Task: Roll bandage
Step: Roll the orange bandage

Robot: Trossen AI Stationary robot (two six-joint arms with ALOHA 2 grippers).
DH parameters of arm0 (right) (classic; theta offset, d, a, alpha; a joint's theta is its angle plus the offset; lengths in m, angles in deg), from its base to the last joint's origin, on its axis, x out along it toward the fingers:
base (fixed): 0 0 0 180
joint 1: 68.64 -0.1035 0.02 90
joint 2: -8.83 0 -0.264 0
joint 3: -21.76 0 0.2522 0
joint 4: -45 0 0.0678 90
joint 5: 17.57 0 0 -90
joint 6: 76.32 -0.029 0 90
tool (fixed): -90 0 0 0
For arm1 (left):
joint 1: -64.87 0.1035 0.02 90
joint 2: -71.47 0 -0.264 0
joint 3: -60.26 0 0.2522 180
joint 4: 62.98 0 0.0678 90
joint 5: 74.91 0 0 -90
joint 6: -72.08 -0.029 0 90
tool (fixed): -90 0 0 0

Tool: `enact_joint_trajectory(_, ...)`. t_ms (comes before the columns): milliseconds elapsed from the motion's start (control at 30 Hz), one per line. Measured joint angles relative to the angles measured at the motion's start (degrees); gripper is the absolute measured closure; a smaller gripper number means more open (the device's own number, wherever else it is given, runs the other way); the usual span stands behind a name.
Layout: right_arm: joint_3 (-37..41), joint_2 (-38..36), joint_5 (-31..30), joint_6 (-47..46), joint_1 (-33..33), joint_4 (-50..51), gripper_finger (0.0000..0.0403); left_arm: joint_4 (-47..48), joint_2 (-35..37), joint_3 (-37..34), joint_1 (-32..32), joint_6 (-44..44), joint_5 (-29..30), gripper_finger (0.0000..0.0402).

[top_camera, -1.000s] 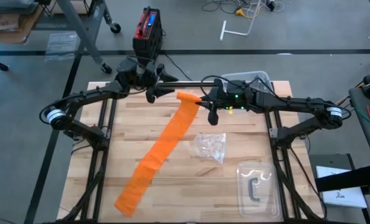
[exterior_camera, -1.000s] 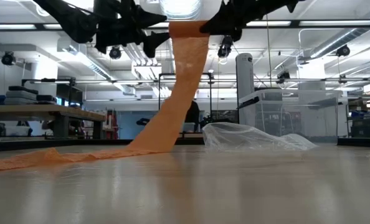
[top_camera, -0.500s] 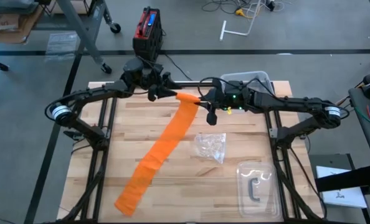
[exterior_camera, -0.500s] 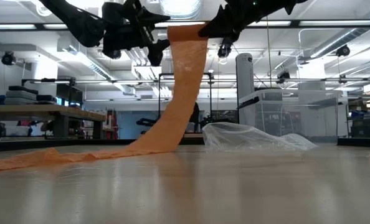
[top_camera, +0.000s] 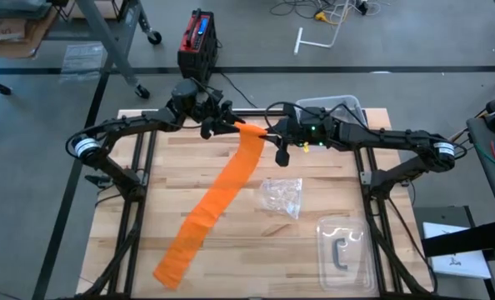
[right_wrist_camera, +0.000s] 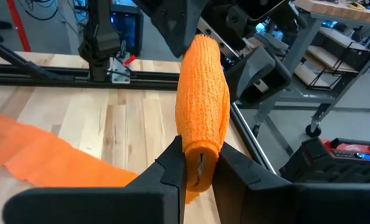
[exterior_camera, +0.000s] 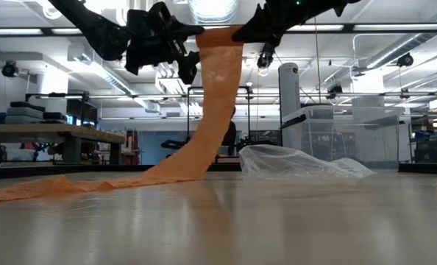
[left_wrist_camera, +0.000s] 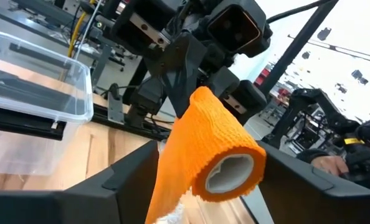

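Note:
The orange bandage is part roll, part loose strip. The roll (top_camera: 249, 130) is held in the air over the table's far middle. Its strip (top_camera: 214, 200) hangs down and trails across the wooden table (top_camera: 397, 167) to a free end near the front left (top_camera: 171, 268). My right gripper (top_camera: 270, 134) is shut on the roll. My left gripper (top_camera: 229, 127) is open. In the left wrist view (left_wrist_camera: 207, 152) its fingers stand on either side of the roll's hollow end (left_wrist_camera: 232, 171). My right gripper pinches the end of the roll (right_wrist_camera: 200, 149) that faces the table's right between its two fingers (right_wrist_camera: 172, 168). It comes in level from the table's right, along the roll's axis. The roll is lifted clear and lies level, with the strip (exterior_camera: 215, 103) hanging below it to the table. My left gripper: I cannot tell whether its fingers touch the roll.
A crumpled clear plastic wrapper (top_camera: 282, 197) lies right of the strip. A clear plastic package with a dark clip (top_camera: 343, 250) sits at the front right. A clear bin (top_camera: 335, 106) stands at the far edge behind my right gripper.
My left gripper has moved toward the table's right, up to the roll, until its fingers stand around the roll's end. The roll and my right gripper have stayed in place.

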Motion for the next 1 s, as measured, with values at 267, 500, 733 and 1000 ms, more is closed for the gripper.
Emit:
enact_joint_trajectory(267, 0.0, 0.0, -0.3, 0.3, 0.0, 0.3, 0.0352, -0.1, 0.1, 0.0, 0.0, -0.3, 0.0, 0.0246)
enact_joint_trajectory(500, 0.0, 0.0, -0.2, -1.3, 0.0, 0.1, 0.0351, -0.4, 0.2, 0.0, 0.0, -0.6, 0.0, 0.0353)
enact_joint_trajectory(733, -0.2, 0.0, -0.6, -8.7, 0.0, 0.0, 0.0307, -0.4, 0.3, 0.0, 0.1, -2.6, 0.3, 0.0359)
enact_joint_trajectory(1000, -2.0, -1.0, 1.3, -18.5, 0.0, 0.0, 0.019, -0.6, 1.8, -0.1, 0.2, -8.2, 1.0, 0.0352)
